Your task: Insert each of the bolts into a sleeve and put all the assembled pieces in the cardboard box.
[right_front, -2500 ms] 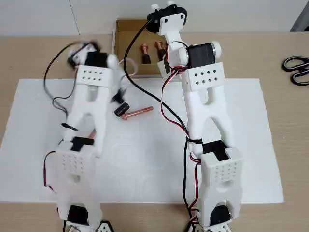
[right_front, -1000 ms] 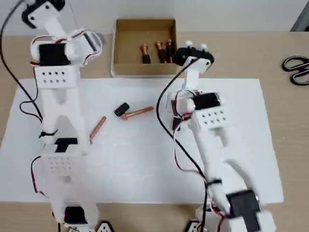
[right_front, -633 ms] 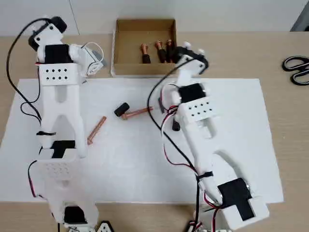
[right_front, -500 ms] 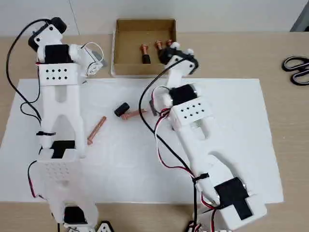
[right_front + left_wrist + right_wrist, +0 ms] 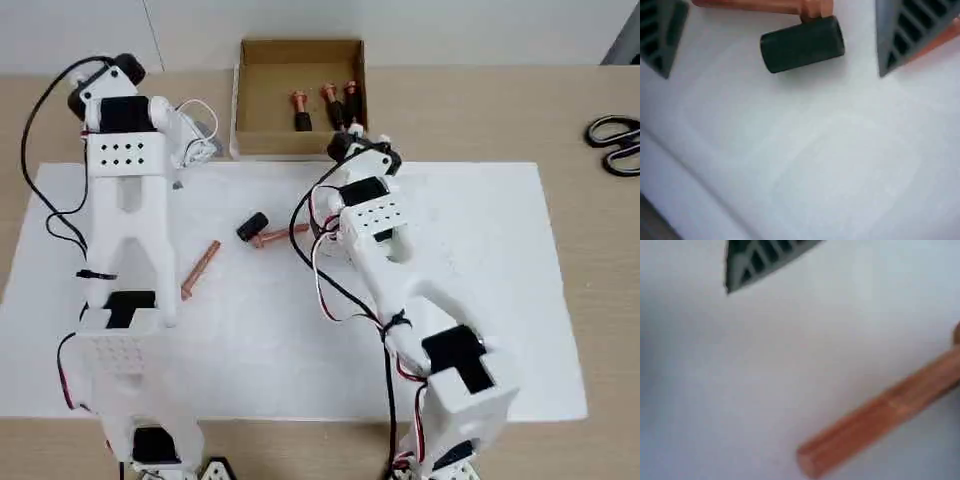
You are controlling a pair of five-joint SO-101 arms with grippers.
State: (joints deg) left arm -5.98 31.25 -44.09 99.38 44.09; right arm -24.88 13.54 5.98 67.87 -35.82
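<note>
A black sleeve [image 5: 252, 226] lies on the white paper, with the head of a copper bolt [image 5: 286, 233] against it. A second copper bolt [image 5: 200, 268] lies to their left. The cardboard box [image 5: 240, 100] at the back holds three assembled pieces [image 5: 329, 105]. My left gripper [image 5: 195, 140] is open at the paper's back left corner; in its wrist view the sleeve [image 5: 802, 44] lies between its fingers [image 5: 662, 35], farther off. My right gripper [image 5: 318, 224] is open and low over the paper at the bolt's free end; its wrist view shows the bolt [image 5: 880, 425] and one finger [image 5: 765, 260].
The white paper sheet [image 5: 500, 280] covers most of the wooden table [image 5: 500, 110]. Scissors [image 5: 615, 140] lie off the paper at the far right. The right arm's body stretches from the front edge across the paper's middle.
The right arm left the box and swung left and down to the bolt beside the sleeve. The left arm drew back from the paper's middle to the back left corner.
</note>
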